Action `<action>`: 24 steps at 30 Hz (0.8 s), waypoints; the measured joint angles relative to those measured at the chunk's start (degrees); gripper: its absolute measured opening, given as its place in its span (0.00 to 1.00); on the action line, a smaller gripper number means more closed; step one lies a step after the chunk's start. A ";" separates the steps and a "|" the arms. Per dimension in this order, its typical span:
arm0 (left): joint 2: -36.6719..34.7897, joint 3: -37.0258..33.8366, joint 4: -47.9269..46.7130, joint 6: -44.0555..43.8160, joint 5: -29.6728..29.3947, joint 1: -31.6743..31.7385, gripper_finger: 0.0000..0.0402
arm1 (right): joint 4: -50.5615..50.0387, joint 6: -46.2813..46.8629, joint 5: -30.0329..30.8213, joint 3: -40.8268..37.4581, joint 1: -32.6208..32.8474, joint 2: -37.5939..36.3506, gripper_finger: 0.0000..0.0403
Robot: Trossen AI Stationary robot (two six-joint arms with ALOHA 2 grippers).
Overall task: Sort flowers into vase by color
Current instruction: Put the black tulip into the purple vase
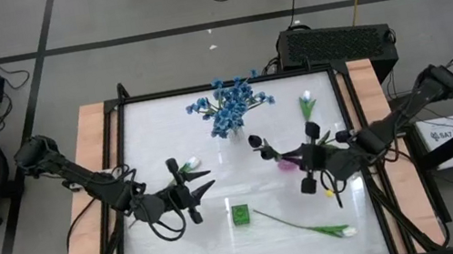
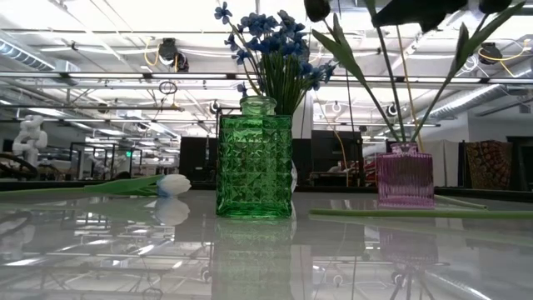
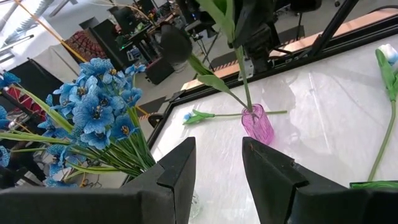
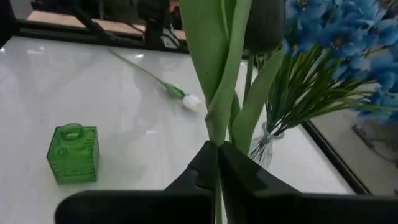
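Right now the right gripper (image 4: 217, 163) is pinching the green stem of a dark tulip (image 1: 257, 141) whose foot is standing in the pink vase (image 1: 286, 163), so the step in hand looks like seating that flower. The left gripper (image 3: 217, 168) is hovering half-open and empty near a white tulip (image 1: 190, 163) lying on the table (image 1: 255, 242). Blue blossoms (image 1: 230, 105) are already sitting in a clear vase (the green vase (image 1: 239, 214) is standing empty). Next, I judge, the right jaws need to part and back away without dragging the stem.
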 joint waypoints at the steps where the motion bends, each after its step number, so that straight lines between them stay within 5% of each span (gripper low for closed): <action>1: 0.00 0.00 0.00 0.00 0.00 0.00 0.35 | 1.26 -0.17 0.90 -0.65 0.47 0.00 0.01; 9: 0.00 0.00 0.00 -0.02 0.00 0.00 0.35 | 12.54 -4.13 0.99 -8.46 0.89 -0.02 0.01; 24: 0.00 0.00 0.00 0.07 0.00 0.00 0.35 | 8.10 -4.29 -0.27 -9.02 1.04 -0.02 0.01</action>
